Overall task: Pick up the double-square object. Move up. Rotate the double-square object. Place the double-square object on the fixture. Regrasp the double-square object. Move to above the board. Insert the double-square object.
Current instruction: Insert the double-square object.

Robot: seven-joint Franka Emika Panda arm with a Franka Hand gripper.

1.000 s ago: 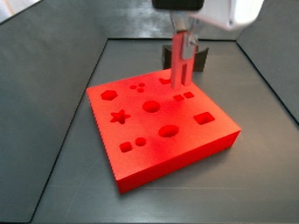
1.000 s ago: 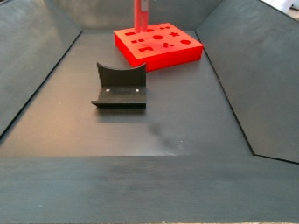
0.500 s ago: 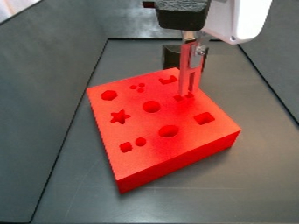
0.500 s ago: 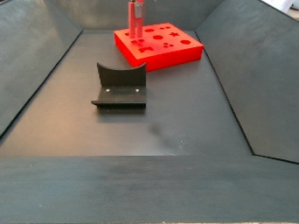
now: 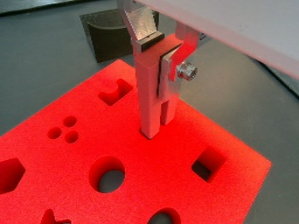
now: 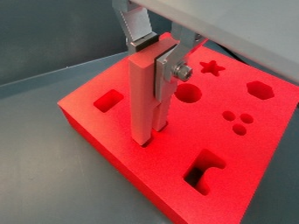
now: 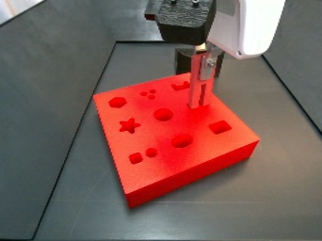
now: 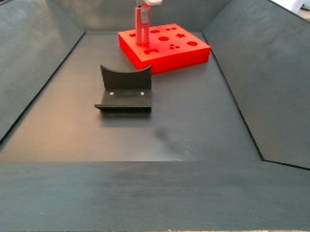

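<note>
My gripper [image 5: 158,54] is shut on the double-square object [image 5: 152,98], a thin pinkish-red block held upright. Both wrist views show the silver fingers [image 6: 140,37] clamping its upper end. Its lower end meets the top face of the board [image 5: 239,188], a big red slab with shaped holes; how deep the end sits I cannot tell. In both side views the gripper [image 7: 201,58] stands over the board [image 7: 201,155] near one edge, with the object [image 7: 198,87] hanging straight down from it. The dark fixture [image 8: 123,89] stands apart on the floor.
Star, round, hexagon and square holes [image 6: 212,67] surround the object on the board [image 6: 251,188]. The board [image 8: 182,56] lies at the far end of a dark bin, with sloping walls [image 8: 260,100] on both sides. The fixture [image 5: 105,35] shows just beyond the board.
The gripper has come straight down with the double-square object. Its lower end went from just above the board's top to touching it.
</note>
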